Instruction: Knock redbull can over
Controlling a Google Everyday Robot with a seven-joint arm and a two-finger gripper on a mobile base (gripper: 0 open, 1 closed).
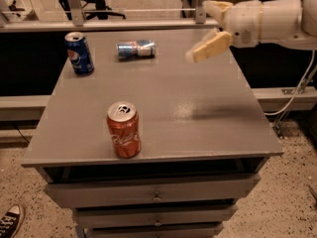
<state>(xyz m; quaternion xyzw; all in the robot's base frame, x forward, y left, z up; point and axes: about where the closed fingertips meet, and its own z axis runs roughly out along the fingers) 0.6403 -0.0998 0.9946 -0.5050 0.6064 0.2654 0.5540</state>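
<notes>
Camera view: the redbull can (pixel 136 49) lies flat on its side at the far left of the worktop (pixel 198 113), near the upright Pepsi can (pixel 79 53). Its long axis runs left to right; which end is the lid is unclear. The knock-over looks done. The end effector (pixel 200 32) hangs released and empty, well apart to the right. The next move needs only a clear retreat.

1. The gripper (pixel 199 32) is held in the air above the far right part of the desk (pixel 163 108), touching nothing.
2. Its jaws are seen spread apart, the lower one slanted down toward the desk's left side.
3. The white arm (pixel 277 19) is stretched in from beyond the desk's right edge.
</notes>
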